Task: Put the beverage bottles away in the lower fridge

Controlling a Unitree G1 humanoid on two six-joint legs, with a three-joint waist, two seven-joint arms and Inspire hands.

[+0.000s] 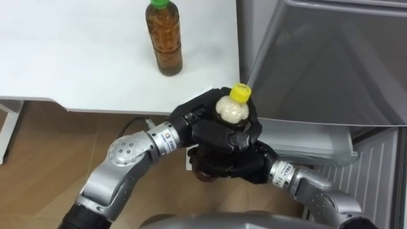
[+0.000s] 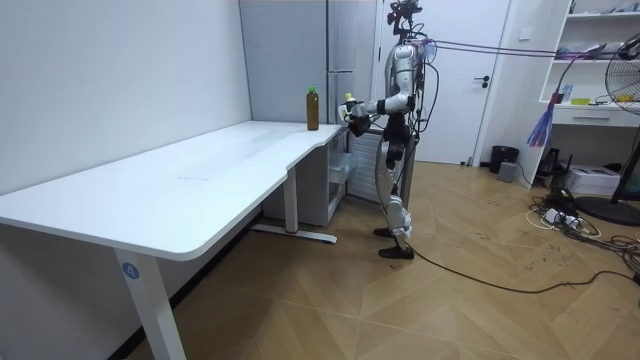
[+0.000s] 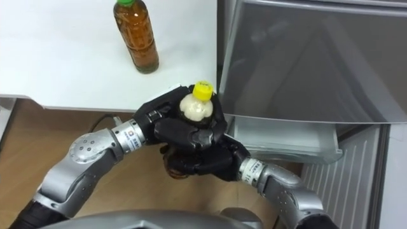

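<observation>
I hold a dark brown drink bottle with a pale top and a yellow cap (image 1: 233,107) in front of my chest, upright, just off the table's corner. My left hand (image 1: 202,124) is curled round its upper body below the cap. Lower down, my right hand (image 1: 247,166) wraps the darker bottom part from underneath. A brown tea bottle with a green cap (image 1: 164,38) stands upright on the white table (image 1: 76,57) near its right edge, beyond my hands. The room view has me standing at the table's far end by the grey fridge (image 2: 340,60), the held bottle (image 2: 350,103) raised before me.
The fridge's grey front (image 1: 331,57) rises at the right, close to the table edge. Below it a white drawer (image 1: 305,149) juts out. A white table leg (image 1: 9,127) stands at the far left over wood floor.
</observation>
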